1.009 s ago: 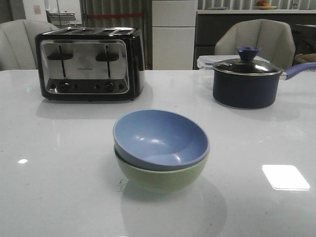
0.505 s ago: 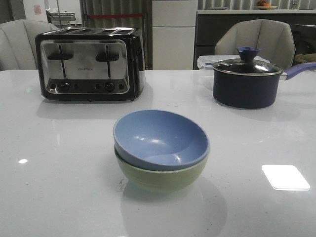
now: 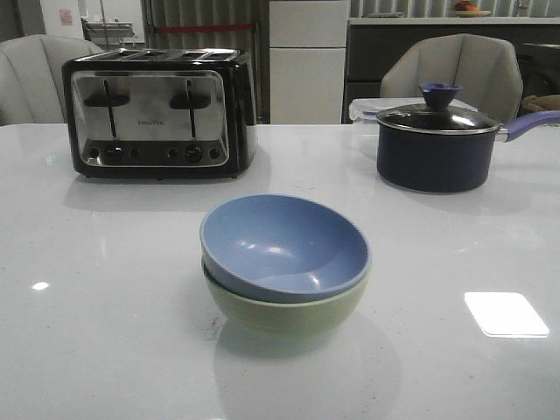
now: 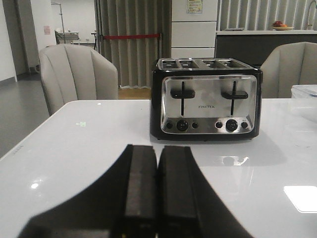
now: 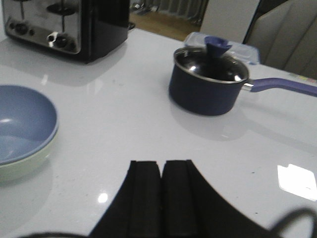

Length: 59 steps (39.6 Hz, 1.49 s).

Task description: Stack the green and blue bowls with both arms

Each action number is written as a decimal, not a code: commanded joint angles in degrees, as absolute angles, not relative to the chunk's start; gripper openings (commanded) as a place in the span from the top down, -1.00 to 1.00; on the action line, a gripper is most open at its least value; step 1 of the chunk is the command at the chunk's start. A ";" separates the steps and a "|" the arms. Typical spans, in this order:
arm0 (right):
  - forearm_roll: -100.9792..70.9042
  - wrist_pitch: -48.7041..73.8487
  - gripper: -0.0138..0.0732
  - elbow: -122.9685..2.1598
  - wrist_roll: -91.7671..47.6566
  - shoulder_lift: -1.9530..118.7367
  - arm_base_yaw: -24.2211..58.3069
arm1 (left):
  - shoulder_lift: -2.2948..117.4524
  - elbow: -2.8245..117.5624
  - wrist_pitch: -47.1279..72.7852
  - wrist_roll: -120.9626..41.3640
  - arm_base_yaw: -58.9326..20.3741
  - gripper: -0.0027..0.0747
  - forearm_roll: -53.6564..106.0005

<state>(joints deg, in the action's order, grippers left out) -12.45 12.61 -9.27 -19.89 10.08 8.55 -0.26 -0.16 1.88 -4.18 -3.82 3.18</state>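
Note:
The dusty blue bowl (image 3: 284,245) sits nested inside the pale green bowl (image 3: 289,313) at the middle of the white table. The stack also shows in the right wrist view, the blue bowl (image 5: 22,124) over the green rim (image 5: 25,166). Neither arm shows in the front view. My left gripper (image 4: 157,148) is shut and empty, above the table and facing the toaster. My right gripper (image 5: 161,163) is shut and empty, off to the right of the bowls and apart from them.
A black and chrome toaster (image 3: 157,114) stands at the back left. A dark lidded saucepan (image 3: 435,144) with a purple handle stands at the back right, a clear lidded box (image 3: 363,109) behind it. Chairs stand beyond the table's far edge.

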 commanded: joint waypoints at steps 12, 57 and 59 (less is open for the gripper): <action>-14.50 1.76 0.55 0.10 -20.02 -1.25 1.77 | -1.36 -0.45 -3.27 -3.64 -4.26 0.69 3.59; 0.00 -3.87 0.55 1.42 3.41 -1.70 1.82 | -1.36 -0.45 -3.27 -3.64 -4.26 0.69 3.59; 0.00 -3.73 0.55 1.42 3.41 -1.70 1.82 | -1.36 -0.45 -3.27 -3.64 -4.26 0.69 3.59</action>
<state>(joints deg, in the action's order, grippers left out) -0.78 1.77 1.63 3.02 -0.55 2.12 -0.26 -0.16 1.97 -4.18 -3.82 3.18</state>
